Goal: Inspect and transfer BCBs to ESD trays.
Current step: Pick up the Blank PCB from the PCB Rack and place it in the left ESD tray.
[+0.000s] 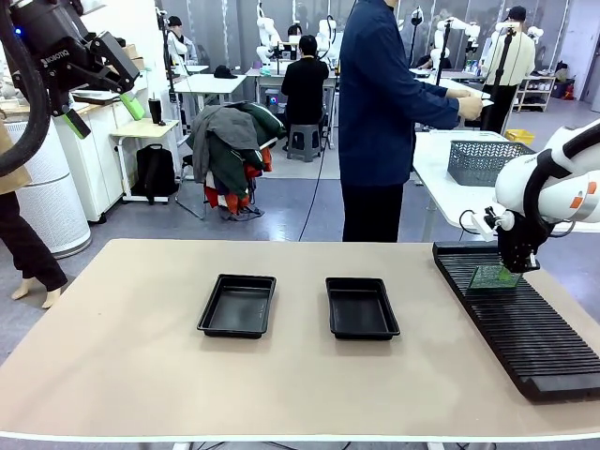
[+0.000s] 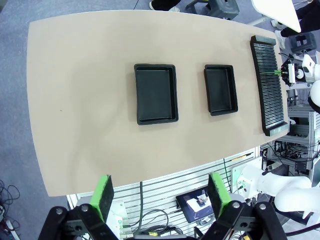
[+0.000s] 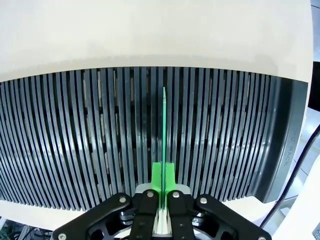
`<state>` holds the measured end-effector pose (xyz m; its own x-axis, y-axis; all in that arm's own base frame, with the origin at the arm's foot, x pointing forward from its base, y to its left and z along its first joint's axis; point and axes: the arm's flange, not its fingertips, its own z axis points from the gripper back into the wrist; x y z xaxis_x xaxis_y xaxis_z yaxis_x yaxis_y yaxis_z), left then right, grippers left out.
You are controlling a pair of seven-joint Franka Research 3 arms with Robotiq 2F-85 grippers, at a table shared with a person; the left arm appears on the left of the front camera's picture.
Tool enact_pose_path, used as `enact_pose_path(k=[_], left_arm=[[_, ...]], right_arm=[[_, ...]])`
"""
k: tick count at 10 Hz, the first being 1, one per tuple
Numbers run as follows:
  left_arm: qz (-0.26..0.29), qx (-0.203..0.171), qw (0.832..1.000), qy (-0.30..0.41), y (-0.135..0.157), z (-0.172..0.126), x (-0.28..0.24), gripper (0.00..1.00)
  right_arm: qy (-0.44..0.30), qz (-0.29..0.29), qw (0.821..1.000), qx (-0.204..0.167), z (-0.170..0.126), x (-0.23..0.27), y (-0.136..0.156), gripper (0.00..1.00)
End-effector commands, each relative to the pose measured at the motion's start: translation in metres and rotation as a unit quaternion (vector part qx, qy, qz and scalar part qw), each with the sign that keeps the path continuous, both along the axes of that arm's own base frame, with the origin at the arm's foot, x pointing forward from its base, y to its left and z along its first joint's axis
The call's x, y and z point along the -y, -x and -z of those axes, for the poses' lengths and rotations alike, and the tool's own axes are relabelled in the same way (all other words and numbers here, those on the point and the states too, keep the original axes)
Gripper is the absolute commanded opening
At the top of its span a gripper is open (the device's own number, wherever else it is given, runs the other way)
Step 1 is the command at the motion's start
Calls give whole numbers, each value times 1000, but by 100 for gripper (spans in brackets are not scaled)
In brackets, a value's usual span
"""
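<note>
I am getting the BCB (image 3: 164, 125) edge-on, its faces unreadable, and the frame edge is cropping the rack (image 3: 75, 140).

Table (image 1: 112, 366) with two ESD trays (image 1: 236, 278) (image 1: 362, 280), rack (image 1: 530, 333)

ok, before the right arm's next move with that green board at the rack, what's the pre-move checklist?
1. Right gripper shut on the thin pale-green circuit board: ok, its green pads clamp the board's upper edge.
2. Board upright in one slot of the long black ribbed rack: ok, edge-on and straight.
3. Two shallow black plastic trays ready to receive: ok, both floors bare.
4. Left gripper out of the path: ok, open and high above the table.
5. Person out of the workspace: ok, beyond the far edge, hands at another table.
6. Board surface condition: cannot tell, too small or edge-on.
</note>
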<state>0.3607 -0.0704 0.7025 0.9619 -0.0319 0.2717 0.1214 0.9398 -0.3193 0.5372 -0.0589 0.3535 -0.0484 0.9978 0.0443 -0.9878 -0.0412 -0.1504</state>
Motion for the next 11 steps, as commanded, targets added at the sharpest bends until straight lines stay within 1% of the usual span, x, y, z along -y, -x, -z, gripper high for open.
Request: enact_pose_path(k=[1, 3, 4, 5, 7, 8, 9, 11], left_arm=[[0, -1, 1000, 3, 0, 1, 0, 100], [0, -1, 1000, 3, 0, 1, 0, 100], [0, -1, 1000, 3, 0, 1, 0, 100], [0, -1, 1000, 3, 0, 1, 0, 100], [0, -1, 1000, 3, 0, 1, 0, 100], [0, -1, 1000, 3, 0, 1, 0, 100], [0, -1, 1000, 3, 0, 1, 0, 100], [0, -1, 1000, 3, 0, 1, 0, 100]], right_arm=[[0, -1, 1000, 0, 0, -1, 0, 0], [0, -1, 1000, 0, 0, -1, 0, 0], [0, 0, 1000, 0, 0, 0, 0, 3], [-12, 2, 1000, 9, -22, 2, 7, 3], [0, -9, 1000, 26, -78, 1, 25, 3], [7, -2, 1000, 26, -110, 0, 34, 3], [12, 5, 1000, 18, -143, -1, 42, 3], [9, 28, 999, 13, -205, 2, 59, 3]])
